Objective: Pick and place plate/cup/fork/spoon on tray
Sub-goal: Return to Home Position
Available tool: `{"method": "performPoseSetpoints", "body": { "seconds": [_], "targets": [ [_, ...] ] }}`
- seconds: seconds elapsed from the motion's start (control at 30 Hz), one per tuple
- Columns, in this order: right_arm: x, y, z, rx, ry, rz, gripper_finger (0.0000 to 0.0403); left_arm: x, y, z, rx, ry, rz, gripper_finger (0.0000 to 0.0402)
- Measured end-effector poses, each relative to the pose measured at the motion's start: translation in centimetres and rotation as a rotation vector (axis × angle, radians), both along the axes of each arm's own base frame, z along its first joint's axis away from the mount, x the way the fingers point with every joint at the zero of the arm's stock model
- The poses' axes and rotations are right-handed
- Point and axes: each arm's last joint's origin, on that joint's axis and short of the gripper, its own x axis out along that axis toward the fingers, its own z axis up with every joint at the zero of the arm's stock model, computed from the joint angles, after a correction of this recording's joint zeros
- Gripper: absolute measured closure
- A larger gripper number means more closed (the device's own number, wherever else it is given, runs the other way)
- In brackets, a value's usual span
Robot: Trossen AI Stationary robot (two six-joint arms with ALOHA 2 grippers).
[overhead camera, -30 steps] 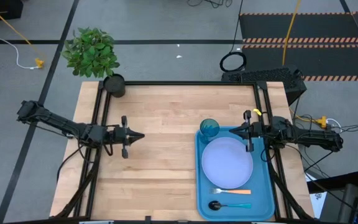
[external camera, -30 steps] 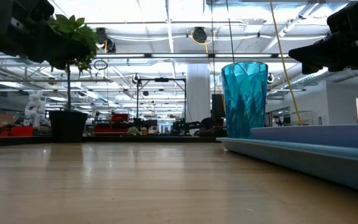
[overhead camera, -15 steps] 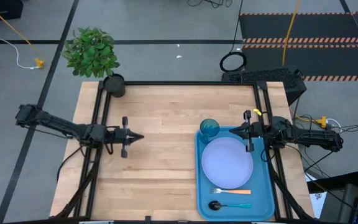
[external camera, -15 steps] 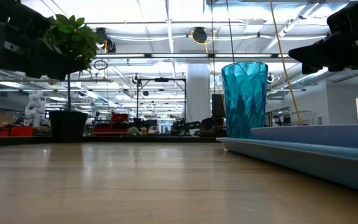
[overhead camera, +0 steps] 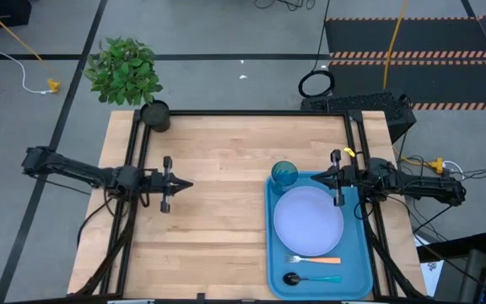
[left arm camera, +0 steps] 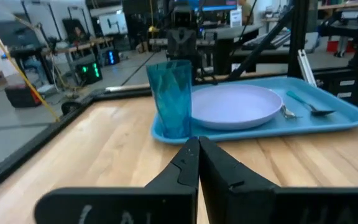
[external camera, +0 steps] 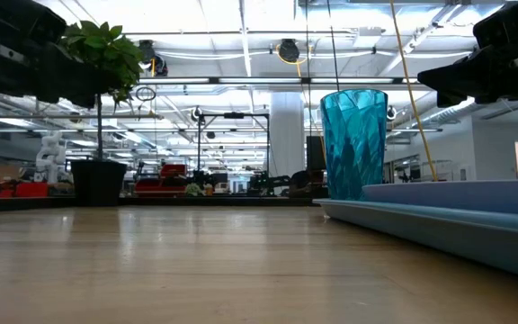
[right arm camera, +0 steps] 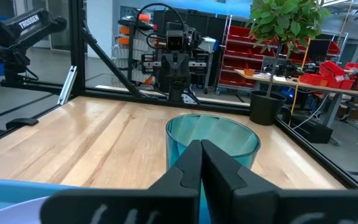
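Note:
The bright blue tray (overhead camera: 362, 253) lies at the table's right. On it rest the pale lavender plate (overhead camera: 309, 220), the teal cup (overhead camera: 284, 175) upright at its far left corner, the orange-handled fork (overhead camera: 312, 260) and the blue-handled spoon (overhead camera: 310, 279) near its near end. My left gripper (overhead camera: 190, 183) is shut and empty above the table's left half. My right gripper (overhead camera: 314, 177) is shut and empty above the tray's far end, right of the cup. The cup also shows in the left wrist view (left arm camera: 170, 97) and the right wrist view (right arm camera: 211, 144).
A black pot with a green plant (overhead camera: 154, 114) stands at the table's far left corner. A black frame (overhead camera: 251, 113) runs along the table's far edge and sides. Bare wood (overhead camera: 218, 219) lies between my left gripper and the tray.
My left gripper has drawn back very slightly toward the table's left edge, and closed from slightly open. My right arm and the things on the tray have kept still.

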Motion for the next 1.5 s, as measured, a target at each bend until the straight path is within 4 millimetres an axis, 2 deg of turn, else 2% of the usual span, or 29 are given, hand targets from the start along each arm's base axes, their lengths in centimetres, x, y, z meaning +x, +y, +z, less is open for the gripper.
{"method": "performPoseSetpoints", "body": {
  "seconds": [0.27, 0.43, 0.67, 1.1, 1.5],
  "targets": [
    [0.0, 0.0, 0.0, 0.0, 0.0, 0.0, 0.0403, -1.1, 0.2, 0.2, 0.024, -0.009, -0.01, 0.0387],
    [0.0, 0.0, 0.0, 0.0, 0.0, 0.0, 0.0403, -1.9, 0.3, 0.2, 0.03, -0.016, -0.01, 0.0398],
    [0.0, 0.0, 0.0, 0.0, 0.0, 0.0, 0.0403, -2.9, 0.5, 0.5, 0.056, -0.075, -0.009, 0.0382],
    [0.0, 0.0, 0.0, 0.0, 0.0, 0.0, 0.0403, -2.9, 0.5, 0.5, 0.061, -0.056, -0.011, 0.038],
    [0.0, 0.0, 0.0, 0.0, 0.0, 0.0, 0.0403, -2.9, 0.5, 0.4, 0.17, -0.058, -0.06, 0.038]
  ]
}}
